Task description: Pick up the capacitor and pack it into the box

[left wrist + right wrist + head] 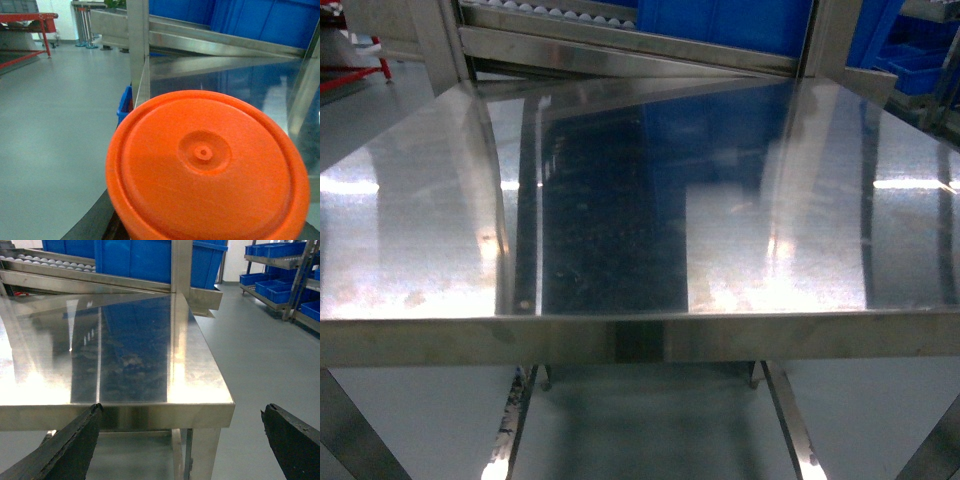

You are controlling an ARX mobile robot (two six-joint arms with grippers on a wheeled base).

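Before the left wrist camera, an orange capacitor shows no readable writing.

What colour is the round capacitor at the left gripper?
Orange capacitor, clearest in the left wrist view.

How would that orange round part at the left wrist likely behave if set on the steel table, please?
The orange moulded disc looks like rigid plastic, so probably stiff and light. Being round, it may roll on edge. The polished steel table looks slick, so it might slide.

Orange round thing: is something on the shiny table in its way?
Nothing visible is. The orange capacitor fills the left wrist view, and the steel table beyond it shows only reflections. No box appears on the table in any view.
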